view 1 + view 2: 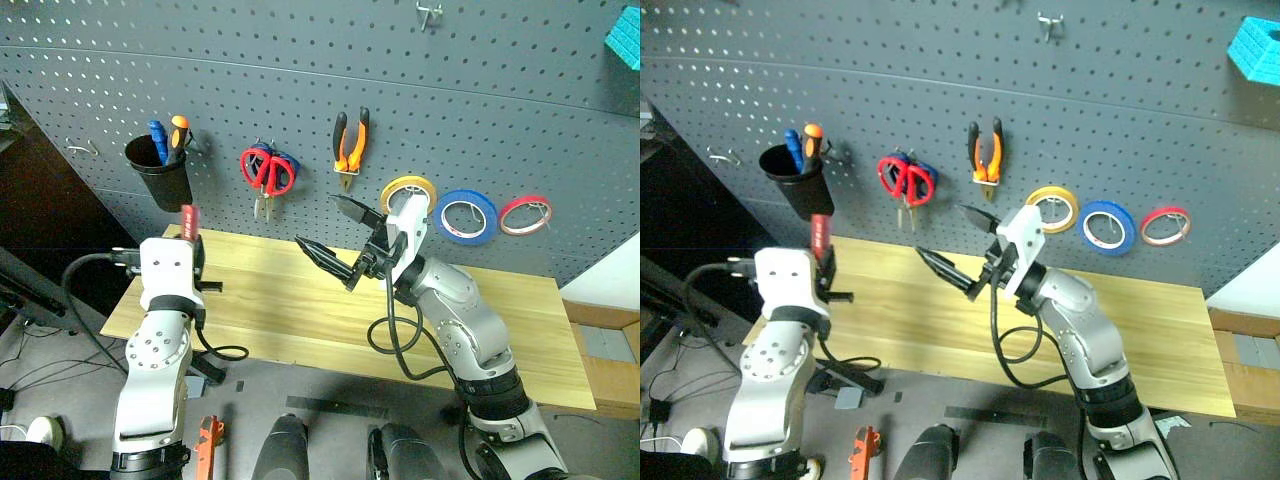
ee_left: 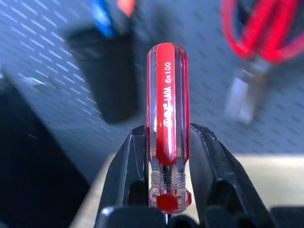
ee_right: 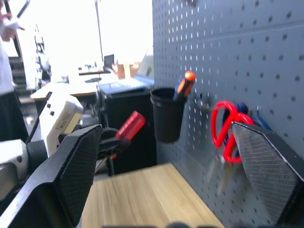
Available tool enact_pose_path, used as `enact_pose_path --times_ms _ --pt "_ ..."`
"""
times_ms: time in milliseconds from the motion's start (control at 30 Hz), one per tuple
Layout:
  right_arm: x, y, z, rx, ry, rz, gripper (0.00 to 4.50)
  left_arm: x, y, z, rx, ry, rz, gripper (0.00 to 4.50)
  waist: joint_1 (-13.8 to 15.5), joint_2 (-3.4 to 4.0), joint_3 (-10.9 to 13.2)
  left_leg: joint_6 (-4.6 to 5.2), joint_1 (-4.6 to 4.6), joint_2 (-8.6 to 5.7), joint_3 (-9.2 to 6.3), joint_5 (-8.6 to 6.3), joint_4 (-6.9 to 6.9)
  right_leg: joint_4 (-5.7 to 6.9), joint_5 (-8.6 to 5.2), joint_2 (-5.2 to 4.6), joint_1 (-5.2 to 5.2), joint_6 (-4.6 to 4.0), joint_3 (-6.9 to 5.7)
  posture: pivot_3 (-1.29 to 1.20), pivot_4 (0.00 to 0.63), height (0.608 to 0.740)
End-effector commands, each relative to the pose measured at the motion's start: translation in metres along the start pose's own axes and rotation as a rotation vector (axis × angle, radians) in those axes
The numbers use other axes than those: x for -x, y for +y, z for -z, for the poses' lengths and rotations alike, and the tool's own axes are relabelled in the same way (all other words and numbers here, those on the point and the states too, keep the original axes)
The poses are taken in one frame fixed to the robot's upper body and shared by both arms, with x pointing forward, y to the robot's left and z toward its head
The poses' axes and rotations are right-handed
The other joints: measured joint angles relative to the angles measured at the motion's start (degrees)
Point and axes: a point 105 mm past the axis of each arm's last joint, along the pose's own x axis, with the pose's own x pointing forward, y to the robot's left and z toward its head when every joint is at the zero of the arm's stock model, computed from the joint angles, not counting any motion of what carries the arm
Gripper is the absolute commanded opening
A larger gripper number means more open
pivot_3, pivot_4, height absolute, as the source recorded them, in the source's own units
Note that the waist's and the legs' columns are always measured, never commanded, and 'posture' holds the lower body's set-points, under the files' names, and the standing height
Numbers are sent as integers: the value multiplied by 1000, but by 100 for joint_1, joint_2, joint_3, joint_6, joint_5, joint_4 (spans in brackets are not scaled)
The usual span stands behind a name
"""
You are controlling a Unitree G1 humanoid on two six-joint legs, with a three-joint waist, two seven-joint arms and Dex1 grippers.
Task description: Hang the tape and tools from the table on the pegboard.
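My left gripper clamps the red-handled screwdriver below the black cup. My right gripper gapes wide, empty, above the table

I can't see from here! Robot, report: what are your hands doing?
Left gripper shut on red screwdriver, near black cup. Right gripper open, empty, over table. Nothing in the way.

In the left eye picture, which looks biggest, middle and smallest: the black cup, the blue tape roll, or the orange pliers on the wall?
1. Black cup, looks biggest.
2. Orange pliers, taller than the tape but thin.
3. Blue tape roll.
The pliers and tape look close in size, so that order is unsure. All hang on the pegboard.
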Motion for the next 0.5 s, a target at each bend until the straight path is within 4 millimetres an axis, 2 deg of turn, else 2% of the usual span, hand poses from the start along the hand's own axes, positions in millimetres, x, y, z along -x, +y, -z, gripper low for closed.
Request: enact_pose_path --times_ms 33,300,500 --pt "-6 2 -28 40 -107 -12 4500 -10 18 -40 -38 -169 -64 818 10 0 -57 0 0 0 -1 0 0 1 0 0 0 0 0 273 55 740" --pt "-9 0 -27 62 -112 2 4500 -46 38 -80 -69 -311 -95 818 108 3 -268 -3 15 -1 0 3 -3 3 2 6 8 -3 0 276 38 740" --pt "-11 0 -28 73 -118 8 4500 -56 42 -88 -67 -336 -88 818 156 8 -354 -3 20 1 1 3 -5 6 4 9 10 -7 2 272 25 740"
